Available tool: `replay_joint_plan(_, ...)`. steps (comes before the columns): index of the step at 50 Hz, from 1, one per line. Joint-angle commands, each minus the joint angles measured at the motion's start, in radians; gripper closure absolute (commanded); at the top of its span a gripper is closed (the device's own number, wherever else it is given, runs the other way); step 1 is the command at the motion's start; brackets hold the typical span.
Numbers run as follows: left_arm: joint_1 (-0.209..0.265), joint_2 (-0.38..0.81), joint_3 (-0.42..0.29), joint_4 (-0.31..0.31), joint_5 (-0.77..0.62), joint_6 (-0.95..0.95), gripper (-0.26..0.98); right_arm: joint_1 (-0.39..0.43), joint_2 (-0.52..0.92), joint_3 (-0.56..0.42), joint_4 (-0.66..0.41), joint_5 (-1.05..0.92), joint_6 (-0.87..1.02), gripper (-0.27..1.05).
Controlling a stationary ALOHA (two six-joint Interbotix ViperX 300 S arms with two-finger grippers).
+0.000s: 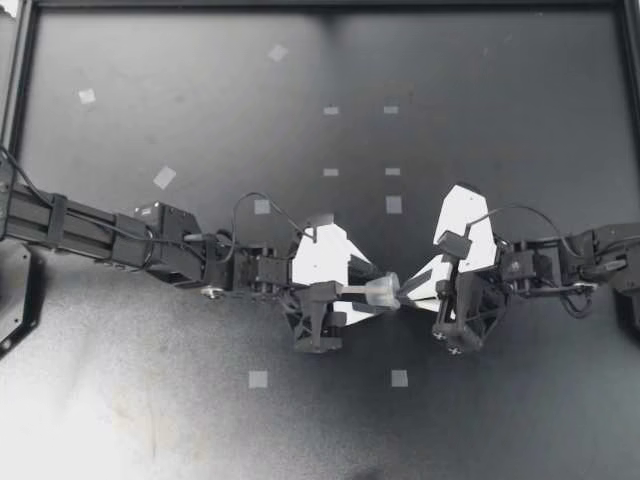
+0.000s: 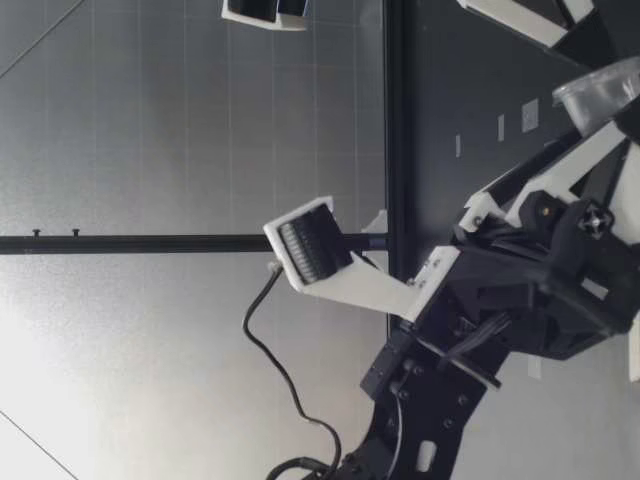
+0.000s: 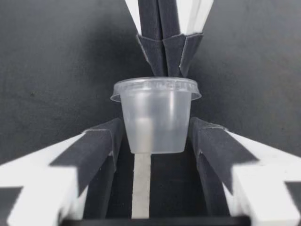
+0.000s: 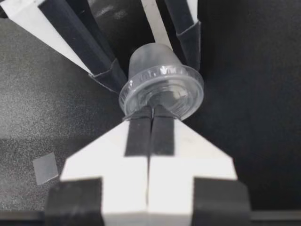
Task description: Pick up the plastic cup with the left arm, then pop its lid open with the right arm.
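Observation:
A small translucent lidded cup (image 1: 383, 292) hangs between both grippers over the middle of the black table (image 1: 480, 120). My left gripper (image 1: 372, 291) straddles the cup's body. In the left wrist view the cup (image 3: 155, 117) sits between the fingers (image 3: 106, 141), with both pads just clear of its wall. My right gripper (image 1: 402, 291) meets the cup from the other side. In the right wrist view it (image 4: 151, 113) is shut, pinching the lid's rim of the cup (image 4: 162, 87). The low view shows the cup (image 2: 605, 98) held above the table.
Small squares of pale tape (image 1: 258, 379) dot the table, including one (image 1: 399, 378) just in front of the grippers and one (image 1: 164, 177) at the back left. A black frame (image 1: 320, 4) borders the table's far edge.

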Motion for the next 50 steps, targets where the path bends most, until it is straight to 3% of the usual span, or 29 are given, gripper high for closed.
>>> replay_joint_plan(1, 0.000, -0.018, -0.018, 0.002, -0.003, 0.002, 0.22, 0.003, -0.015, -0.012, -0.002, -0.006, -0.002, 0.92)
replay_joint_plan(12, 0.000, -0.018, -0.020, 0.002, -0.003, 0.000, 0.42, 0.003, -0.017, -0.011, -0.006, -0.006, -0.002, 0.92)
replay_joint_plan(20, 0.000, -0.037, -0.012, 0.002, 0.003, 0.002, 0.46, 0.003, -0.043, -0.008, -0.005, -0.006, 0.005, 0.92)
replay_joint_plan(30, 0.000, -0.155, 0.078, -0.002, -0.137, 0.025, 0.46, 0.000, -0.275, 0.038, -0.002, -0.003, 0.008, 0.86)
replay_joint_plan(34, 0.003, -0.219, 0.147, -0.011, -0.272, 0.038, 0.46, -0.006, -0.420, 0.078, 0.011, -0.009, 0.015, 0.73)
replay_joint_plan(45, 0.003, -0.348, 0.328, -0.046, -0.695, 0.075, 0.46, -0.023, -0.758, 0.230, 0.163, -0.149, 0.178, 0.09)
replay_joint_plan(47, 0.003, -0.357, 0.351, -0.054, -0.755, 0.078, 0.46, -0.023, -0.784, 0.265, 0.202, -0.202, 0.241, 0.03)
replay_joint_plan(50, 0.003, -0.365, 0.373, -0.055, -0.825, 0.081, 0.46, -0.021, -0.781, 0.302, 0.252, -0.287, 0.362, 0.05)
